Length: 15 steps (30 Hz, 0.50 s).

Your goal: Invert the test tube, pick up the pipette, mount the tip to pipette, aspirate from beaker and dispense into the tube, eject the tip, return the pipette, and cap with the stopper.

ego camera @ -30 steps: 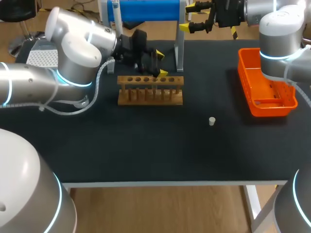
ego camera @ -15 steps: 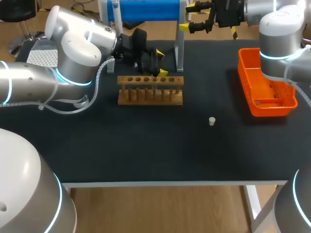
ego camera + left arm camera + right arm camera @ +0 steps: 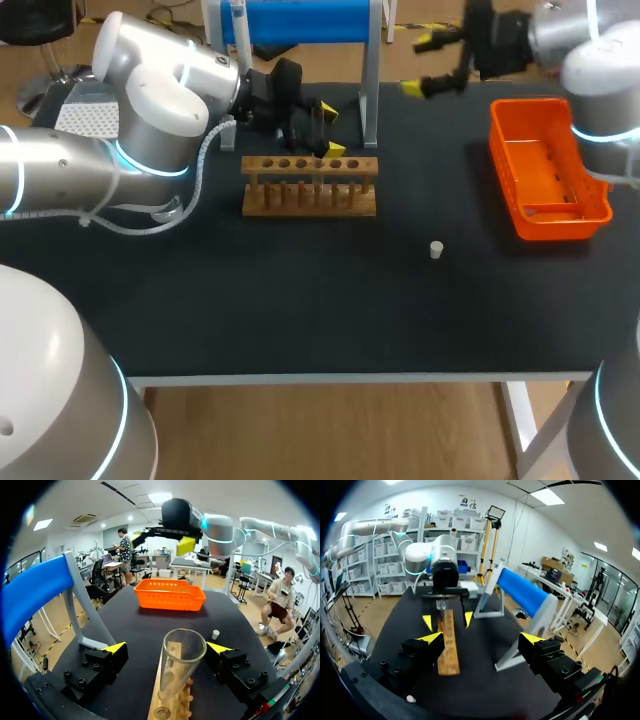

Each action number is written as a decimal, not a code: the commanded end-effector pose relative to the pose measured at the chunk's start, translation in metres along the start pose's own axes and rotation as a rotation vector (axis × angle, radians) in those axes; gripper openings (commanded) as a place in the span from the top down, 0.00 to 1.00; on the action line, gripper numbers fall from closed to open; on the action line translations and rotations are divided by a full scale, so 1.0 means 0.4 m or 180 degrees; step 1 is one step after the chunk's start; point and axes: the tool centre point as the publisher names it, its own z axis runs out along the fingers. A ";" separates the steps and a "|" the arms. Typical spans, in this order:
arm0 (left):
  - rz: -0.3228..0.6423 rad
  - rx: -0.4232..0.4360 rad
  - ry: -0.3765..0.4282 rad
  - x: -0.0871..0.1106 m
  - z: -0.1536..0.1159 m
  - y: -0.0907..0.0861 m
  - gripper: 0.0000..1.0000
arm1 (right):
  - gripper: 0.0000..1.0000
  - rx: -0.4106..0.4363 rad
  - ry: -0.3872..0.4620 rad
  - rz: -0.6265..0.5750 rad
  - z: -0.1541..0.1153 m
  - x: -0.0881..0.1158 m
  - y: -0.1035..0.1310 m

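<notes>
— Where to find the test tube [image 3: 181, 666]?

— Standing mouth up in the wooden rack [image 3: 310, 186], right between the fingers [image 3: 114, 648] of the left gripper [image 3: 331, 130]. Touched by neither yellow tip, going by the left wrist view.

— So, spread wide and gripping nothing?

— Exactly. Hangs low over the rack, near the foot of the blue stand [image 3: 300, 20].

— And the right gripper [image 3: 419, 65]?

— Held up over the far edge of the black table [image 3: 300, 300], between the blue stand and the orange basket [image 3: 550, 200]. Gaping just as wide, with nothing at all between the tips. Points back across the table toward the rack, judging from the right wrist view.

— Any sign of the stopper [image 3: 436, 249]?

— Lies alone on the table, nearer the front edge than the rack is. Sits between rack and basket, closer to the basket's near end, and well apart from both grippers.

— And the basket itself?

— Rests at the table's right side, just beside the right arm.
</notes>
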 end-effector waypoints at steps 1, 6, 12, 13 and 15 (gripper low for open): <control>-0.0003 -0.0010 0.0016 -0.004 0.000 -0.001 0.00 | 0.00 -0.0011 -0.0198 0.0151 -0.200 0.096 -0.054; -0.0003 -0.0010 0.0016 -0.004 0.000 -0.001 0.00 | 0.00 0.0007 -0.0379 0.0398 -0.315 0.160 -0.139; -0.0003 -0.0010 0.0016 -0.004 0.000 -0.001 0.00 | 0.00 0.0081 -0.0390 0.0531 -0.380 0.254 -0.227; -0.0003 -0.0010 0.0016 -0.004 0.000 -0.001 0.00 | 0.00 0.0114 -0.0378 0.0511 -0.384 0.271 -0.242; -0.0003 -0.0010 0.0016 -0.004 0.000 -0.001 0.00 | 0.00 0.0166 -0.0337 0.0518 -0.390 0.304 -0.269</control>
